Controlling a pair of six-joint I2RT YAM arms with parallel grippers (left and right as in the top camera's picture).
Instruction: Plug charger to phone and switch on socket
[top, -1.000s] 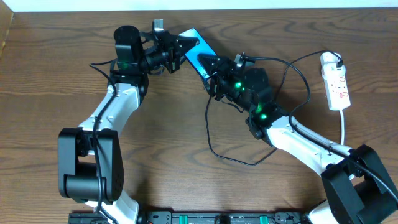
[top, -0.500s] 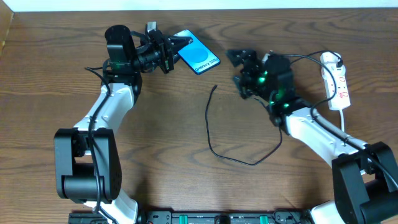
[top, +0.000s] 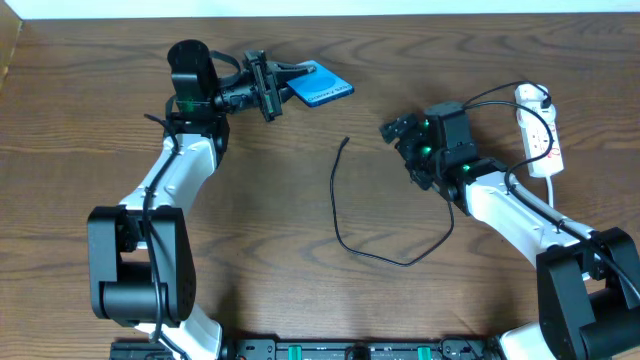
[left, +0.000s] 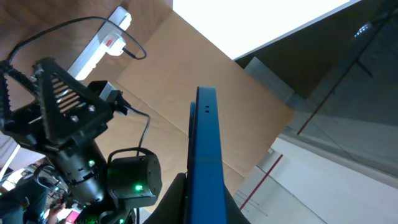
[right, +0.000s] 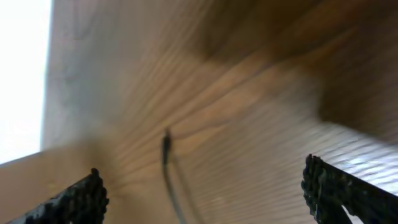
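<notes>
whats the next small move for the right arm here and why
Probably move the open right gripper over to the cable tip and close on it. The charger cable lies loose on the table with its tip free, while the left gripper holds the phone tilted, with nothing plugged into it.

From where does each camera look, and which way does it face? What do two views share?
Overhead: fixed above the table, facing straight down; shows both arms, the phone shut in the left claw, the charger and the socket.
Left wrist: on the left arm, facing along the edge-on phone toward the right claw; own fingers at the bottom.
Right wrist: on the right arm, facing the table between its own open fingers.
Shared: overhead and right wrist both show the charger's loose tip.
</notes>
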